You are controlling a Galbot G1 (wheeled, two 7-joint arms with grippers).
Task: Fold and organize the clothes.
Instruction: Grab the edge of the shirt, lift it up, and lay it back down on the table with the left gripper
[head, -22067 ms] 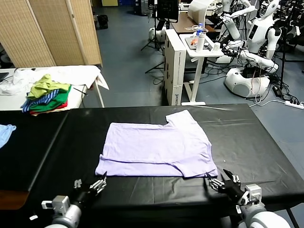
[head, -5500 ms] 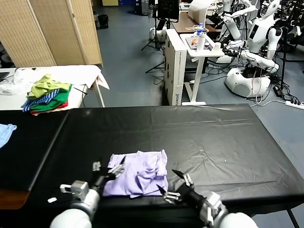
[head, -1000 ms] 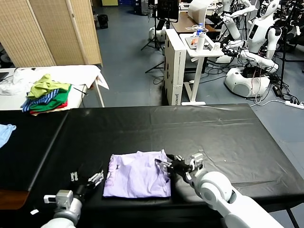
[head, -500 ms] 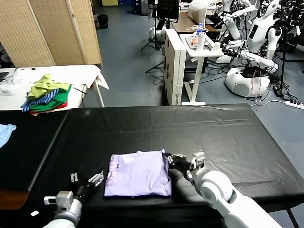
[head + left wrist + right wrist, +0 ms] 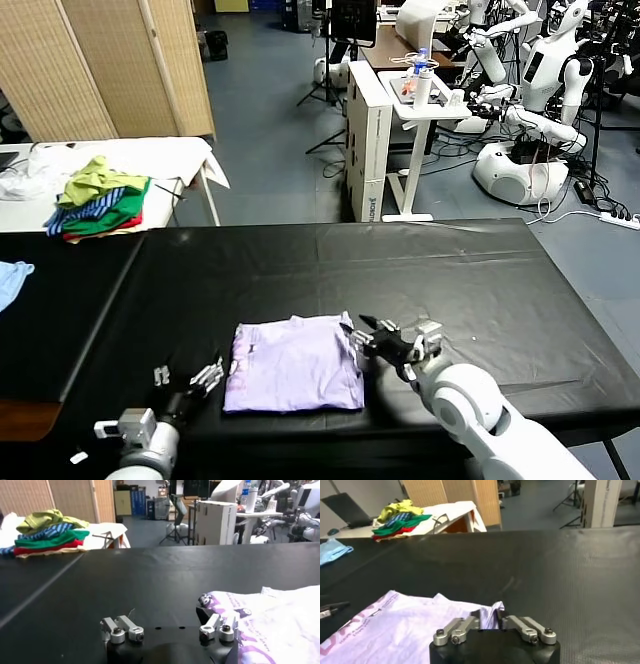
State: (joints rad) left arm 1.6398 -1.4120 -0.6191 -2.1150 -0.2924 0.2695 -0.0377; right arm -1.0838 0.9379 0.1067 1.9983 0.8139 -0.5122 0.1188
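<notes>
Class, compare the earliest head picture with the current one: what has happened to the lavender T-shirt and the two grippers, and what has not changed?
The lavender T-shirt, once spread flat mid-table, is now a small folded rectangle near the front edge. The right gripper moved in from the front right corner to the shirt's right edge; a second ago it sat over that edge. The left gripper stays open beside the shirt's left edge. The clothes pile and the light blue garment are unmoved.

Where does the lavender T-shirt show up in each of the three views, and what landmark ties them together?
Head view: lavender T-shirt folded on the black table's near edge, between both grippers.
Left wrist view: lower right corner, purple print showing.
Right wrist view: lower left, beside the right gripper.
Shared landmark: the colourful clothes pile on the white side table.
</notes>
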